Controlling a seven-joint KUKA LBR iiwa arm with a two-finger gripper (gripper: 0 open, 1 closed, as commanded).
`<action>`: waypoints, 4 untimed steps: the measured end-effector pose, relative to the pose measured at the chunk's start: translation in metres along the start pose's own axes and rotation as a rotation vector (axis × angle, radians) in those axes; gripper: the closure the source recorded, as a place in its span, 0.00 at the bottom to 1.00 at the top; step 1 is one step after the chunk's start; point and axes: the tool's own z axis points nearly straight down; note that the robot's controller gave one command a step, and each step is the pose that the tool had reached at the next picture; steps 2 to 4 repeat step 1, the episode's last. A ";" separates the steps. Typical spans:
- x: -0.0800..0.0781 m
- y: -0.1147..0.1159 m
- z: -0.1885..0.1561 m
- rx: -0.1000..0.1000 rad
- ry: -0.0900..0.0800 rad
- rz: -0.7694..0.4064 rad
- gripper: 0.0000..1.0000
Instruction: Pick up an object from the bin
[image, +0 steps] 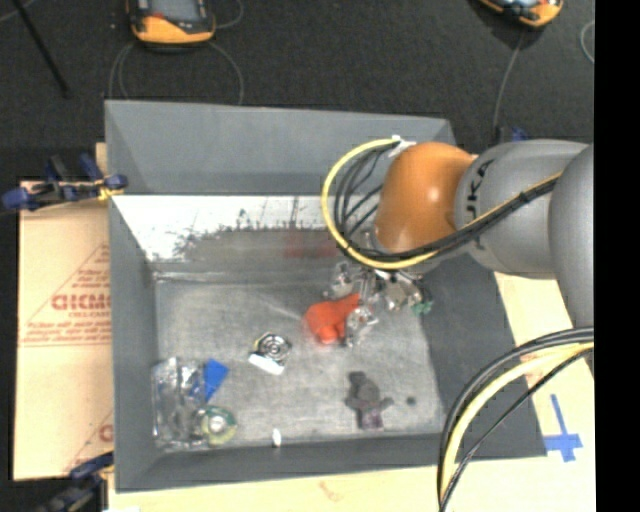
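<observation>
My gripper (362, 305) hangs low over the middle of the bin, just under the arm's orange cover. A red, lumpy plastic thing (323, 321) lies right against its left side, with a red tip reaching up towards the gripper. Whether the red thing is actually gripped is hidden by the gripper's metal parts. A small silver and white round thing (270, 350) lies a little to the left of the red one. A dark grey-purple thing (367, 397) lies on the floor below the gripper.
In the bin's front left corner lies a clear plastic bag (178, 402) with a blue piece (213, 376) and a yellow-green ring (218, 424) beside it. A tiny white bit (277, 436) rests near the front wall. The arm and its cables cover the bin's right side.
</observation>
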 end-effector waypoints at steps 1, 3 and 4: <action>-0.003 -0.002 -0.050 0.001 0.006 0.001 1.00; -0.003 -0.002 -0.050 0.001 0.006 0.001 1.00; -0.003 -0.002 -0.050 0.001 0.006 0.001 1.00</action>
